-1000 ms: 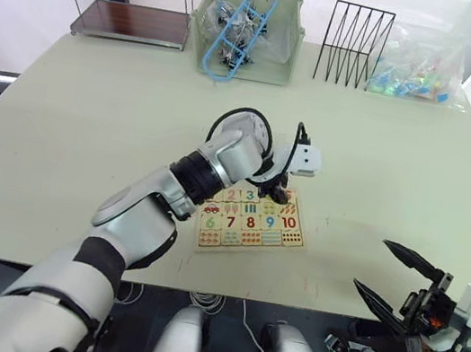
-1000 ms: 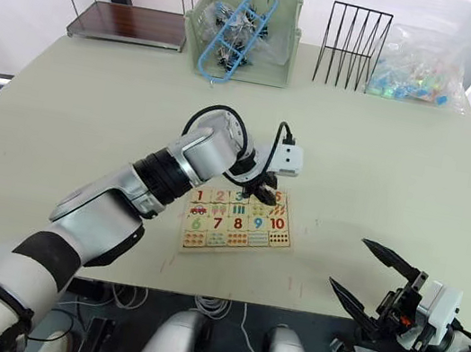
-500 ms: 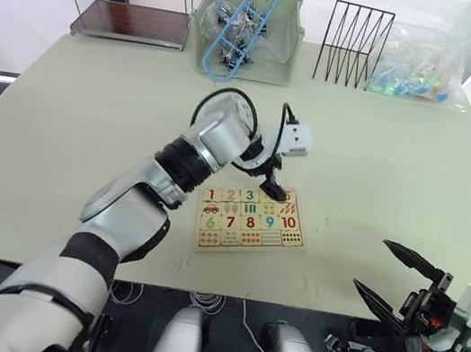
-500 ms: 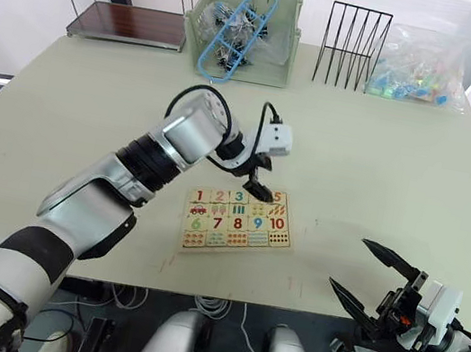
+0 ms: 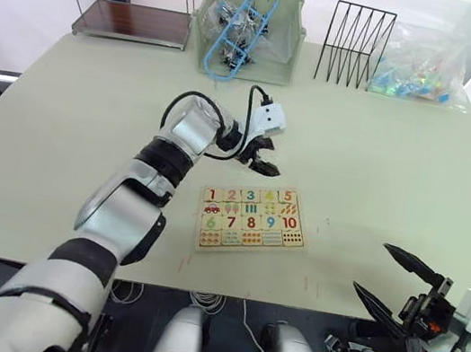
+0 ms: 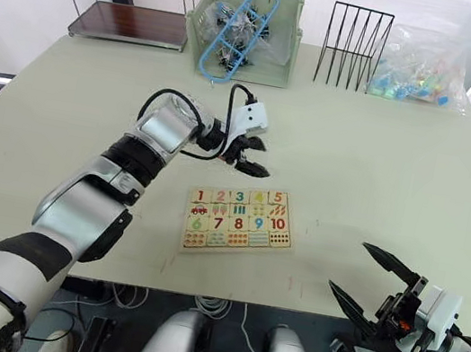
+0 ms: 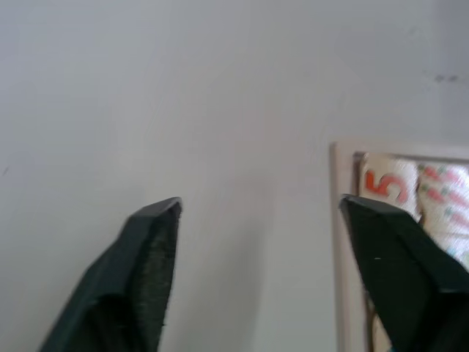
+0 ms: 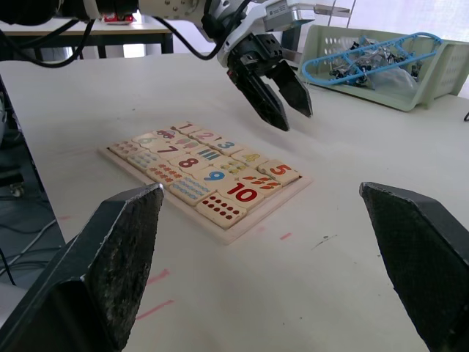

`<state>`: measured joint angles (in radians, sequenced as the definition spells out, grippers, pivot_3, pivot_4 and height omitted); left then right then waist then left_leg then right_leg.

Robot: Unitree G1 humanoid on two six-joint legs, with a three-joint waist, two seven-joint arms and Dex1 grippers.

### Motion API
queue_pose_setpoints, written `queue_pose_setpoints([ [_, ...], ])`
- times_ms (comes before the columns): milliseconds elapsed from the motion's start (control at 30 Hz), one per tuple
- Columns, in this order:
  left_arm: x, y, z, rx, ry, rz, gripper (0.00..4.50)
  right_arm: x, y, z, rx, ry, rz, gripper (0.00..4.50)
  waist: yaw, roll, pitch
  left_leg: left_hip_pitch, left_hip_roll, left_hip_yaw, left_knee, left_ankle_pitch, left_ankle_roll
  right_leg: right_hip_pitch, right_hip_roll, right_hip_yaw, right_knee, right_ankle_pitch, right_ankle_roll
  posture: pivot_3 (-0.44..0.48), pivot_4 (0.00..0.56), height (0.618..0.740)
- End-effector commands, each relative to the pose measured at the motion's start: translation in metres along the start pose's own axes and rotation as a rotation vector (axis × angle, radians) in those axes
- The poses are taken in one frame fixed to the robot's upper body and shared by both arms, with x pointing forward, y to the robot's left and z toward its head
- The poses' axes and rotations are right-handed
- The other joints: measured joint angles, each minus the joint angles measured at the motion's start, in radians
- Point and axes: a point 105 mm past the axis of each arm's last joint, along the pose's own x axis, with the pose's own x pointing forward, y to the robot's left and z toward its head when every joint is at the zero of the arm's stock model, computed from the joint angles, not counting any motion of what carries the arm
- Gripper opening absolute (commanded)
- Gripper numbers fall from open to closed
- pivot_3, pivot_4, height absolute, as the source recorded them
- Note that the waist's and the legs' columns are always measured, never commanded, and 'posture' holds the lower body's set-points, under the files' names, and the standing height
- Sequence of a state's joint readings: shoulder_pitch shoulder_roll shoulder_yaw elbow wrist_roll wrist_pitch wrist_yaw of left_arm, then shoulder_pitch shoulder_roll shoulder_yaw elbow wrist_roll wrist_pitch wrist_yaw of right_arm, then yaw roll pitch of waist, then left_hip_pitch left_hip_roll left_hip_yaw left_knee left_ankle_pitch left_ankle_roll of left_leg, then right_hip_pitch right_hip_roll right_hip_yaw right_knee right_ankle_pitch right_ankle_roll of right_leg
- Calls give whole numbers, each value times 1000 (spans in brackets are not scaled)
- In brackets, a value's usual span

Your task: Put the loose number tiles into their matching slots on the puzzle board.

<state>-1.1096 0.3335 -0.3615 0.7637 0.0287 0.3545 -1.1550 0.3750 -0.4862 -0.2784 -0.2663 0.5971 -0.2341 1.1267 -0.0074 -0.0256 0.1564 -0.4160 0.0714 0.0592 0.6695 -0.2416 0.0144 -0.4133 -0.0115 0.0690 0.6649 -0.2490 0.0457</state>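
**Tiles all in top row; left gripper empty beside board**

Found puzzle board lying flat near the middle of the table. Counted the loose number tiles along the slots: digits 1 to 5 in order, from tile 1 to tile 5. Saw no tile lying loose on the table. Could not confirm from these views that every tile sits flush.

Located left gripper just beyond the far rim, at about 12 o'clock from the board, over bare table. Noted fingers spread wide with nothing between them. In the left wrist view, saw the board's corner and the red 5 just beside one fingertip.

Located right gripper well apart, at about 4 o'clock from the board, just inside the near edge of the table. Noted fingers splayed, likewise carrying nothing.

Judged placement done, pending a check of seating.

Risks from here:
- Swinging the left arm home low across the board could catch a fingertip on the far rim or on tile 5, lifting it out of its slot or shoving the whole board.
- Pressing down on a proud tile off-centre could tip it up rather than seat it.
- Bringing the right gripper in along the table surface could strike the near rim and jolt the row loose.
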Motion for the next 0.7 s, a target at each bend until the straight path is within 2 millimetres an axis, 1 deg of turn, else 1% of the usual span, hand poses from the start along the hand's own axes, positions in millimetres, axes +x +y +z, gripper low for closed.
queue_pose_setpoints([
  [33, -1, 1, 9, 91, -69, 8, 2360, 1, 0, 9, -34, -23, 6, 4500, 0, 0, 0, 0, 0, 0, 0, 0, 0, 0, 0, 0, 0, 0, 0, 0, 150, 740],
  [67, 1, 0, 7, 132, -71, 10, 2119, 0, 0, 9, -33, -21, 5, 4500, -1, 0, 0, 0, 0, 0, 0, 0, 0, 0, 0, 0, 0, 0, 0, 0, 150, 740],
  [100, 3, -2, 6, 165, -77, 4, 1588, 0, 0, 9, -32, -19, 2, 4500, -1, 0, 0, 0, 0, 0, 0, 0, 0, 0, 0, 0, 0, 0, 0, 0, 150, 740],
  [133, 5, -4, 5, 182, -82, -4, 1178, -1, 0, 8, -31, -16, -2, 4500, -2, 0, 0, 1, 0, 0, 0, 0, 0, 0, 0, 0, 0, 0, 0, 0, 150, 740],
  [167, 6, -4, 3, 199, -80, -7, 588, -2, 0, 8, -29, -13, -5, 4500, -1, 0, 0, 1, 0, 0, 0, 0, 0, 0, 0, 0, 0, 0, 0, 0, 150, 740],
  [200, 8, -5, 2, 212, -79, -9, 149, -3, 0, 8, -28, -10, -8, 4500, -1, 0, 0, 0, 0, 0, 0, 0, 0, 0, 0, 0, 0, 0, 0, 0, 150, 740],
  [233, 9, -5, 2, 222, -78, -10, 27, -4, 0, 7, -27, -7, -12, 4500, -1, 0, 0, 0, 0, 0, 0, 0, 0, 0, 0, 0, 0, 0, 0, 0, 150, 740],
  [367, 12, -8, 0, 231, -81, -35, 27, -7, -1, 5, -18, 9, -36, 4500, 0, 0, 0, 0, 0, 0, 0, 0, 0, 0, 0, 0, 0, 0, 0, 0, 150, 740],
  [500, 15, -14, -6, 244, -63, -85, 27, -8, -9, 3, -31, 35, -121, 4500, -1, 0, 0, 0, 0, 0, 0, 0, 0, 0, 0, 0, 0, 0, 0, 0, 150, 740],
  [700, 18, -18, -8, 245, -66, -115, 27, -9, -5, 2, -24, 49, -127, 4500, -1, 0, 0, 0, 0, 0, 0, 0, 0, 0, 0, 0, 0, 0, 0, 0, 150, 740],
])
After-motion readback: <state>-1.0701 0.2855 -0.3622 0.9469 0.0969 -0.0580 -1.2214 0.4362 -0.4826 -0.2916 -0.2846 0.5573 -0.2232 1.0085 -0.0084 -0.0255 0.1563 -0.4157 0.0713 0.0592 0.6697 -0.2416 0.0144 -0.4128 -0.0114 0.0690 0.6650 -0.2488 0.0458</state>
